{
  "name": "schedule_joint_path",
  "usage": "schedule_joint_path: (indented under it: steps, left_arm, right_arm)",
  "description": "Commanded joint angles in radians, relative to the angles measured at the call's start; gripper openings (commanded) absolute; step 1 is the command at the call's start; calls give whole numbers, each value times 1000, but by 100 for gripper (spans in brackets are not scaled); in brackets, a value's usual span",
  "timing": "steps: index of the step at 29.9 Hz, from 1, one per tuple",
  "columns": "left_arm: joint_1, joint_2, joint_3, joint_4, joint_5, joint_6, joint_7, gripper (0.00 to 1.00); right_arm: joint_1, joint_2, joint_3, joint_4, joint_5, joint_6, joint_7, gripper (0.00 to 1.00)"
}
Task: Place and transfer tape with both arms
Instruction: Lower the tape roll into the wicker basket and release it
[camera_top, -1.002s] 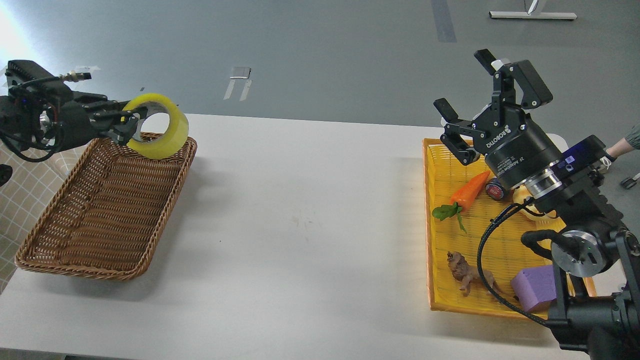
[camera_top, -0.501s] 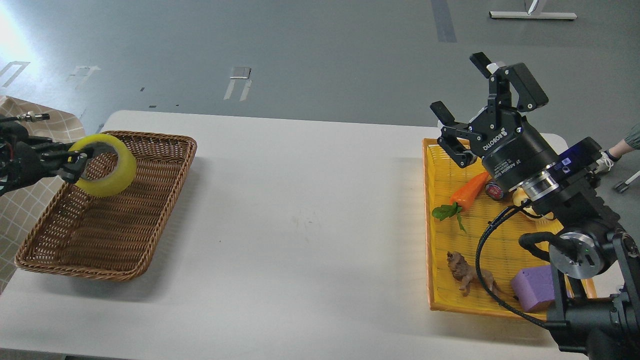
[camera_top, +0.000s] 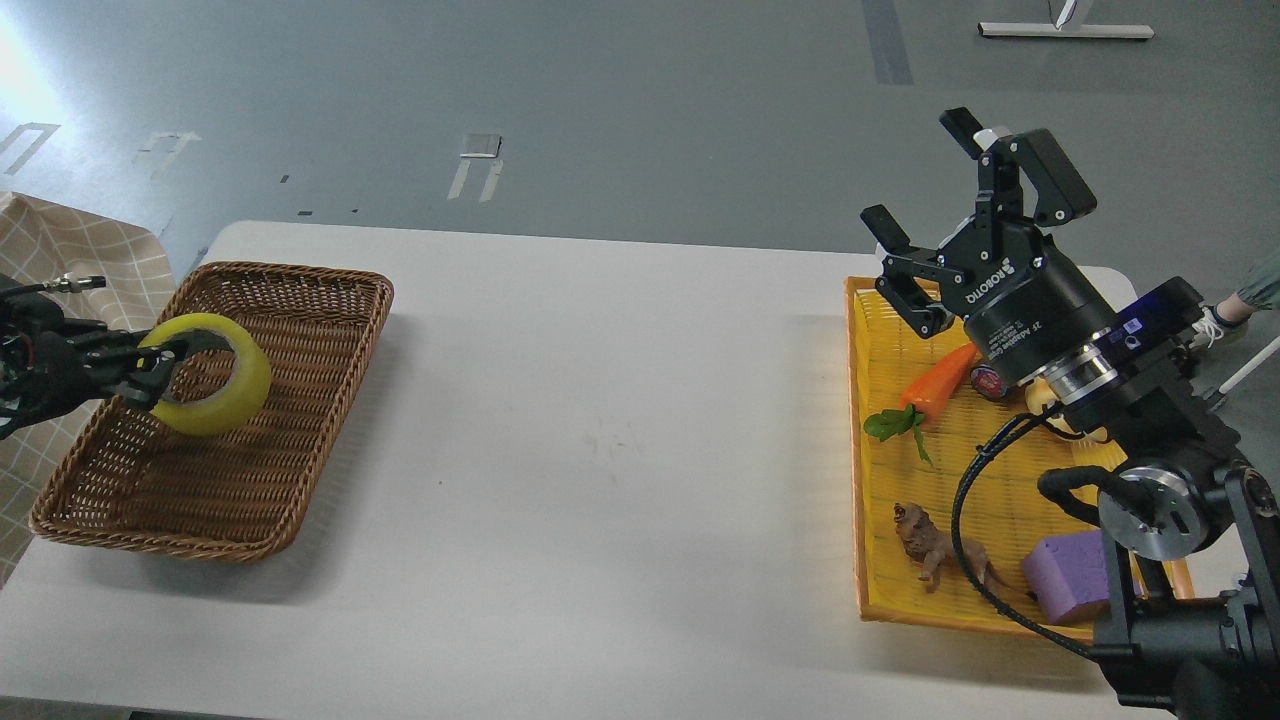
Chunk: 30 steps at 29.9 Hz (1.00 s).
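Observation:
The tape (camera_top: 222, 382) is a yellow roll with a pale core, held on edge over the brown wicker basket (camera_top: 300, 420) at the left. My left gripper (camera_top: 160, 372) comes in from the left edge and is shut on the roll's wall, one finger through the core. The roll hangs low inside the basket; I cannot tell whether it touches the bottom. My right gripper (camera_top: 925, 185) is open and empty, raised above the far end of the yellow tray (camera_top: 870, 520) at the right.
The yellow tray holds a toy carrot (camera_top: 938, 380), a small red-capped item (camera_top: 988, 379), a brown animal figure (camera_top: 925, 545) and a purple block (camera_top: 1070, 577). A checked cloth (camera_top: 90, 260) lies left of the basket. The white table (camera_top: 600, 440) lies between basket and tray.
My left gripper has carried the tape from above the basket's far rim down and leftward into the basket. The right gripper has barely moved.

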Motion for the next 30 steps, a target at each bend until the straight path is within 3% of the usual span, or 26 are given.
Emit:
schedule_joint_path:
  steps: [1,6,11,13,15,20,25,30]
  left_arm:
    - [22,-3,1,0,0,2,0,1]
    - [25,-7,1,0,0,0,0,13]
    - [25,-13,4,0,0,0,0,17]
    - [25,-13,13,0,-1,-2,0,23]
    - [24,-13,13,0,-9,-2,0,37]
    - [24,-12,15,6,-23,-14,0,54]
    - [19,-15,13,9,-23,-14,0,63]
    - [7,-12,12,9,-86,-14,0,79]
  right_arm:
    - [-5,0,0,1,1,0,0,100]
    - [-10,0,2,1,1,0,0,100]
    - [-11,0,2,3,0,0,0,100]
    - [-10,0,2,3,1,0,0,100]
    - [-11,0,2,3,1,0,0,100]
    - [-11,0,0,1,1,0,0,100]
    - [-11,0,-1,1,1,0,0,100]
    - [-13,0,-2,1,1,0,0,100]
